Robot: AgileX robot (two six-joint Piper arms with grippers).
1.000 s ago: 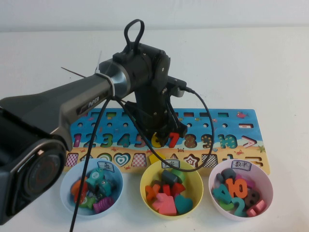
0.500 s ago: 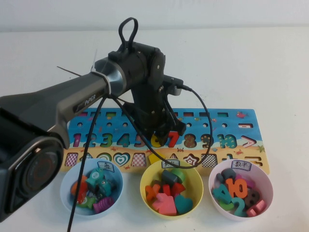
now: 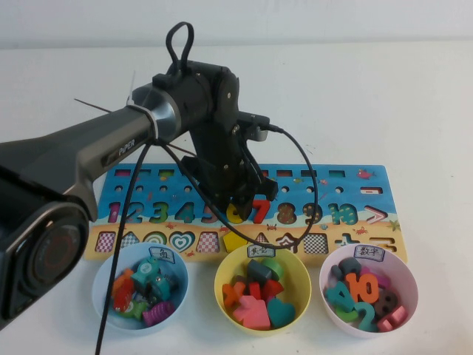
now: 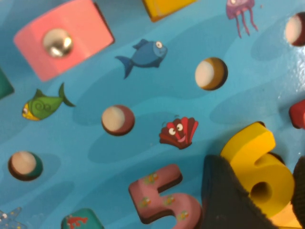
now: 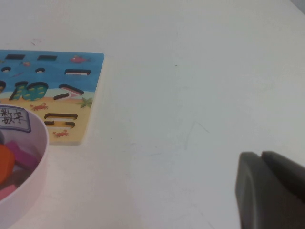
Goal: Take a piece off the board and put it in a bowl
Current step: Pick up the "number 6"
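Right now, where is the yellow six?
In the high view the yellow six sits mid-board, between the pink 5 and the red 7, with the left gripper closed around it.

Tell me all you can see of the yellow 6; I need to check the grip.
The 6 is thick, bright yellow, matte like painted wood, with a small round hole in its loop. It sits on the blue board between the pink 5 and red 7, one end tilted up. The left gripper has dark fingers closed on its sides.
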